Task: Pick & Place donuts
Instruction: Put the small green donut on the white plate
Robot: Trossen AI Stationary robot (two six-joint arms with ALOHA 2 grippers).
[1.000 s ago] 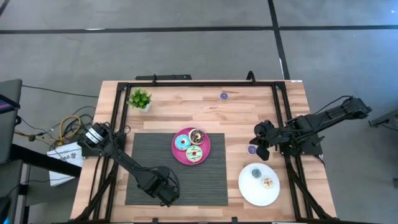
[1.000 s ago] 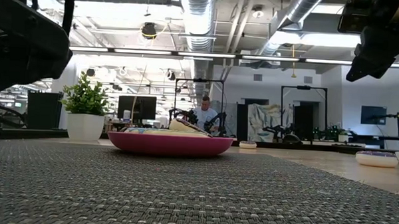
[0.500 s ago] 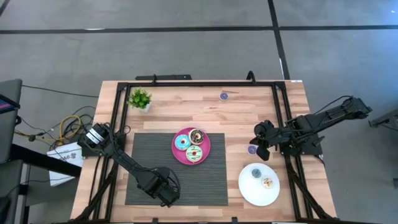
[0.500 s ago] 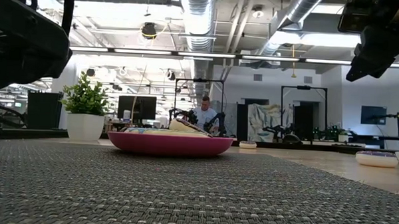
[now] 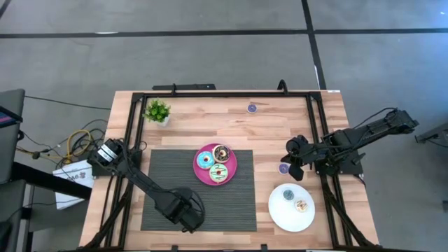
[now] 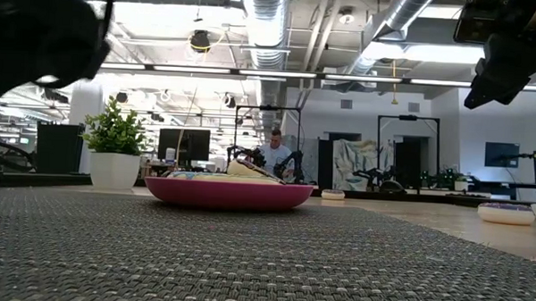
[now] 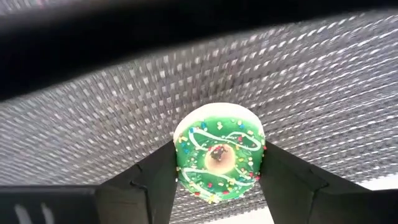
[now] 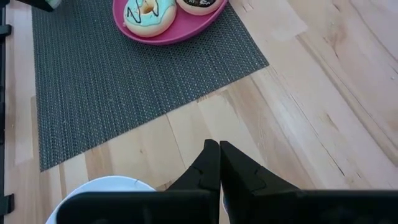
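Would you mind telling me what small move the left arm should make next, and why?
Probably lift. The left gripper is closed on a green donut over the grey mat; raising it would likely clear the way toward the pink plate.

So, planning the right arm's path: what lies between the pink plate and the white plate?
High view: only grey mat and bare wood separate pink plate from white plate.

- Eight donuts [image 5: 205,160]: three on the pink plate [image 5: 231,166], two on the white plate [image 5: 280,210], two on the tabletop [image 5: 280,126], one held
- Two plates
- One plant [image 5: 157,110]
- One mat [image 5: 168,175]
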